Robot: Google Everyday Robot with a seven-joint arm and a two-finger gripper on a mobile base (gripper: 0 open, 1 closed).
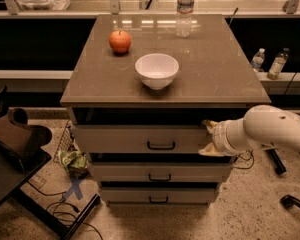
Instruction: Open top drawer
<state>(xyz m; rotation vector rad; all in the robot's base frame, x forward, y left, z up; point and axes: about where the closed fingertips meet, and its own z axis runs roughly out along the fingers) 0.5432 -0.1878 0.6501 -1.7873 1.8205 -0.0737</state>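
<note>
The top drawer (120, 140) is the widest of three grey-beige drawers under the brown table top, with a small black bar handle (161, 145) at its centre. A dark gap shows above its front. My gripper (208, 138), on a white arm coming in from the right, is at the right end of the top drawer's front, well to the right of the handle. Its two beige fingers stand apart, one above the other, with nothing between them.
A white bowl (157, 70), a red apple (120, 41) and a water bottle (184, 4) stand on the table top (215, 74). Two narrower drawers (160, 174) lie below. A dark chair (15, 139) and floor clutter are at the left; bottles (277, 64) are at the right.
</note>
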